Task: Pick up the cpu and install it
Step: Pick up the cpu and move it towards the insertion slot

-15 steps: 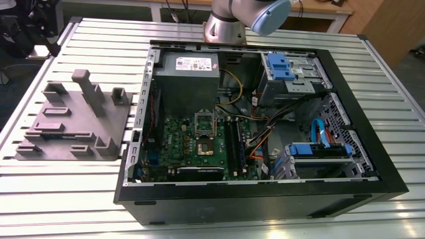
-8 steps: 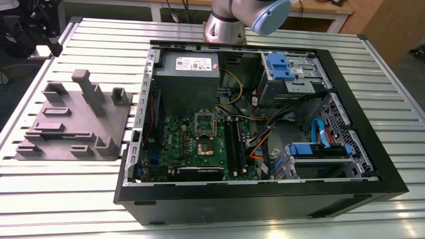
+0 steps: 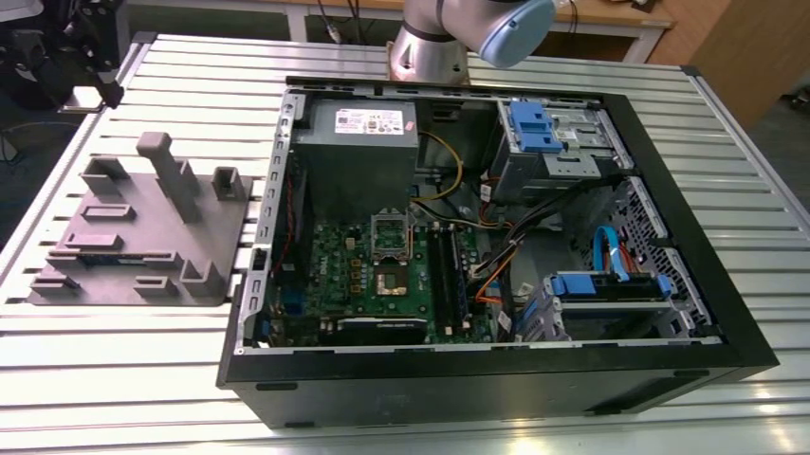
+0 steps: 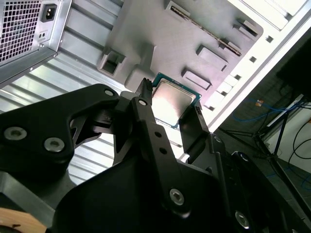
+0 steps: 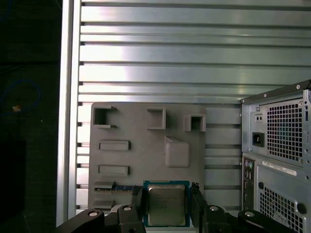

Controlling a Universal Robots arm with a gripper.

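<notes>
While the black fingers (image 5: 139,204) press on two opposite edges, the cpu (image 5: 166,206) sits clamped in the gripper (image 5: 166,195)
In both wrist views its silver top faces the camera, in front of the grey moulded tray (image 5: 141,160). The tray lies on the slatted metal table (image 3: 152,370), near the table's edge on the exterior view's left, with the open computer case (image 3: 690,227) just beside it

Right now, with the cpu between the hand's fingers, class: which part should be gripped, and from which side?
Grip the cpu by two opposite side edges, with the hand coming square onto its flat metal top. It is thin, flat and square, so only the straight parallel edges give purchase. Both wrist views show the fingers holding it this way.
</notes>
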